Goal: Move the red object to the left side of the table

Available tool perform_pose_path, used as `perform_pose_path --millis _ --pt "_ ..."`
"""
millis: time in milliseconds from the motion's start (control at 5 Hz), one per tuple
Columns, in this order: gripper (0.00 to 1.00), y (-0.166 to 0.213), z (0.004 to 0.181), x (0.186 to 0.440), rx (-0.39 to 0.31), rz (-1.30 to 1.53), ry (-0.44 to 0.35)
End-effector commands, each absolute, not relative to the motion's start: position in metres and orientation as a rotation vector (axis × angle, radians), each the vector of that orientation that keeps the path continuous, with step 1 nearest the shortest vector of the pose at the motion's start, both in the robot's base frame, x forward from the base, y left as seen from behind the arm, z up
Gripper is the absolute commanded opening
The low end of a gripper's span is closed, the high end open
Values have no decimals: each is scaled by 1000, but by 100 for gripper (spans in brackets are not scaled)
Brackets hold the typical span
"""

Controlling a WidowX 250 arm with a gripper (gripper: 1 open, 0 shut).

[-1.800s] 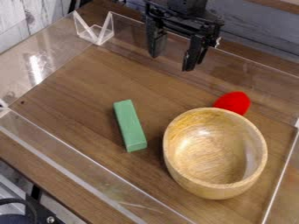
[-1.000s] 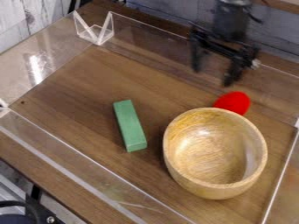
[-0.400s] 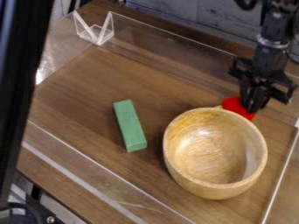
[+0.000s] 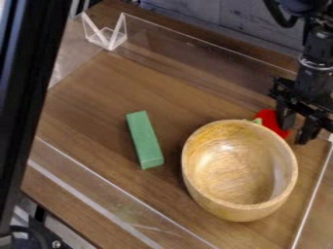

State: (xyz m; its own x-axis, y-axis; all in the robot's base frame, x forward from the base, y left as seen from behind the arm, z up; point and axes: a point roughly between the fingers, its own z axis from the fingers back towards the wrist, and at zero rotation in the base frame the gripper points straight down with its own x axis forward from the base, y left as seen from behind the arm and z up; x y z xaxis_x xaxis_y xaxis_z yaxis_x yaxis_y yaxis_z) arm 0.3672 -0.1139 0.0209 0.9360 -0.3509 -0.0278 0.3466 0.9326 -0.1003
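The red object [image 4: 267,122] lies on the table [image 4: 130,83] at the right, just behind the wooden bowl's far rim; only its left part shows. My gripper [image 4: 302,130] points down right over it, its dark fingers [image 4: 283,107] spread apart and lowered at the red object's right side, hiding the rest of it. I cannot tell whether the fingers touch it. It still rests on the tabletop.
A round wooden bowl [image 4: 190,160] stands front right, close to the red object. A green rectangular block [image 4: 144,139] lies left of the bowl. A clear acrylic stand [image 4: 104,31] sits at the back left corner. Low clear walls edge the table. A dark blurred bar [image 4: 19,97] crosses the left.
My gripper has come from the back of the table to the right and down onto the red object, covering more of it. The bowl and block have not moved.
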Motion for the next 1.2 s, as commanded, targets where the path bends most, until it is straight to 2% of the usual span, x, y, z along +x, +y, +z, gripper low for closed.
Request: perform_pose_path --millis 0,200,400,600,800,1000 --pt "0 -98 20 369 -80 -364 33" --pt "0 -86 21 369 -68 -363 30" --pt "100 -77 21 369 -63 -367 38" --pt "100 -69 22 369 -58 -308 47" --pt "0 -61 22 371 -44 -249 42" --pt "0 -64 24 370 -32 -287 39"
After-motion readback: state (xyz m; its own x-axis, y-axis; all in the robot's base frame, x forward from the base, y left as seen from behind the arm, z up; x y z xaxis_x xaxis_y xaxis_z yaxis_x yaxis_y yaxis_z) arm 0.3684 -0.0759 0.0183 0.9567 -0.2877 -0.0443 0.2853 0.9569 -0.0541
